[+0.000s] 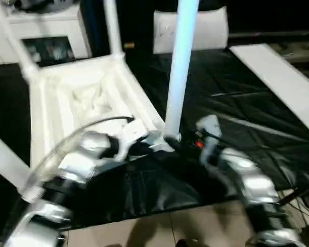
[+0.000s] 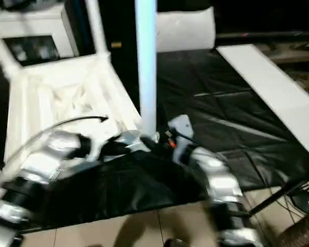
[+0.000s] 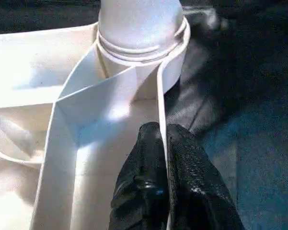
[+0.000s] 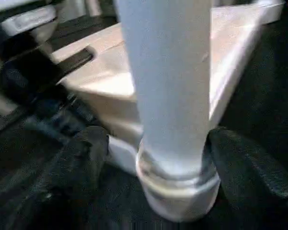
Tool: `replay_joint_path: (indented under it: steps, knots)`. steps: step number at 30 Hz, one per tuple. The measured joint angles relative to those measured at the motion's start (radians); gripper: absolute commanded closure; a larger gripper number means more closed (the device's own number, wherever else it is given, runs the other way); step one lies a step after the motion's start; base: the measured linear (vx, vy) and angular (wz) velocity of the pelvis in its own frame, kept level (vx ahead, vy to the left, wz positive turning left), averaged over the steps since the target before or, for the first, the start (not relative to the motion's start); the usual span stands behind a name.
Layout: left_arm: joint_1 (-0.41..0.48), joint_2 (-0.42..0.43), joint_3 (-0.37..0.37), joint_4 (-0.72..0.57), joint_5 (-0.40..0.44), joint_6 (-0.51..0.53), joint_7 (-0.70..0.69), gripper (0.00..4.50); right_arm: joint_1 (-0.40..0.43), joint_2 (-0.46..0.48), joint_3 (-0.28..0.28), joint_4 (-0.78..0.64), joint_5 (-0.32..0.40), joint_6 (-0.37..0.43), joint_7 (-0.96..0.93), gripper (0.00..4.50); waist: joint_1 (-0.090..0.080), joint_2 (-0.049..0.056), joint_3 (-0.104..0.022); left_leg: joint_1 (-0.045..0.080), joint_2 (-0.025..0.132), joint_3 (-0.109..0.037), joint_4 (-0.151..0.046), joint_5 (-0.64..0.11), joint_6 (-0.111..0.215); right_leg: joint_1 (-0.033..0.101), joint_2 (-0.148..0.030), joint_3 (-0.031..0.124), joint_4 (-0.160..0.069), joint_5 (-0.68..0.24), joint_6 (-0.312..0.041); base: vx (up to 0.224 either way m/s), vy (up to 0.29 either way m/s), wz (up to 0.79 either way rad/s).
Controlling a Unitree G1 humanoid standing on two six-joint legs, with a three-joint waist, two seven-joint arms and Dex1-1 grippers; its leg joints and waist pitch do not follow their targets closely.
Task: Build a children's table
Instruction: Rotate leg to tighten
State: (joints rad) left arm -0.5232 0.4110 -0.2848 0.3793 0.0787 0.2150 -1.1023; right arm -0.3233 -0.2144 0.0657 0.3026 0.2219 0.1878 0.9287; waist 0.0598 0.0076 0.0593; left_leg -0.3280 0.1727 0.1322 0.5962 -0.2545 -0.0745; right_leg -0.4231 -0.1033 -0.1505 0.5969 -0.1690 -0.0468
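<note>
**Upturned white table on the black bench, both end effectors at its near corner**

The small all-white plastic children's table [image 1: 87, 98] is lying upside down on the black-covered bench [image 1: 231, 98], ribbed underside facing up, with its long axis running away from the robot toward the white cabinet with glass doors [image 1: 51, 41] at the far left. Three fitted tapered white legs are pointing upward: one at the far left corner [image 1: 15, 46], one at the far right corner [image 1: 112, 25], and the near right leg [image 1: 180, 67], standing roughly upright in its round corner socket [image 4: 177, 191]. Another white leg [image 1: 5, 159] is slanting across the left edge of the head view.

The left end effector [image 3: 163, 182] is pinching the thin white side rim of the tabletop [image 3: 159, 100] between its two black fingers, just short of the socket. The left wrist view is showing the rim edge sandwiched between the fingers and the leg base seated in the socket collar, details that the head views are blurring behind the silver forearm.

The right end effector [image 4: 153, 158] is sitting around the base of the near right leg, one black finger [image 4: 81, 158] on each side and close against it; whether they are actually pressing on it I cannot tell. The right wrist view is showing the stepped ring where leg meets socket.

To the right, a long flat white board [image 1: 283, 82] is lying across the bench, and a white cushion-like block [image 1: 190, 28] is sitting at the far edge.
</note>
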Motion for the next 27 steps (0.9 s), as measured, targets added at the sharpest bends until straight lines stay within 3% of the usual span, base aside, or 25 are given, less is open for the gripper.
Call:
replay_joint_path:
  steps: [3,11,18,27]
  knots:
    - [-0.002,0.052,-0.014,0.021,-0.012,-0.078,-0.077,4.50,0.004,-0.053,0.027,-0.021,0.017,0.005,0.098,0.45,0.011,0.000,0.000,-0.004,0.006,0.001,0.003,0.000,0.000,-0.004,0.007,-0.002,0.003,-0.001,-0.004,0.000,0.000,0.00]
    - [-0.038,0.105,-0.072,0.090,-0.029,-0.212,-0.293,4.50,-0.037,-0.164,0.101,-0.026,0.051,0.018,0.367,0.45,0.055,-0.003,-0.001,-0.001,0.010,0.005,0.007,0.006,-0.011,0.000,0.010,0.001,0.003,0.000,-0.002,0.000,0.000,0.00]
    - [-0.069,0.096,-0.117,0.124,-0.032,-0.272,-0.369,4.50,-0.090,-0.175,0.153,0.002,0.054,0.016,0.477,1.06,0.082,-0.009,-0.004,0.003,0.012,0.007,0.006,0.007,-0.013,0.005,0.010,0.001,0.002,0.000,-0.002,0.000,0.000,0.00]
    - [-0.083,0.083,-0.140,0.141,-0.033,-0.318,-0.422,4.50,-0.127,-0.182,0.197,0.038,0.052,0.028,0.558,1.65,0.092,-0.011,-0.004,0.003,0.013,0.009,0.006,0.007,-0.013,0.005,0.010,0.001,0.002,0.003,-0.006,0.000,0.000,0.00]
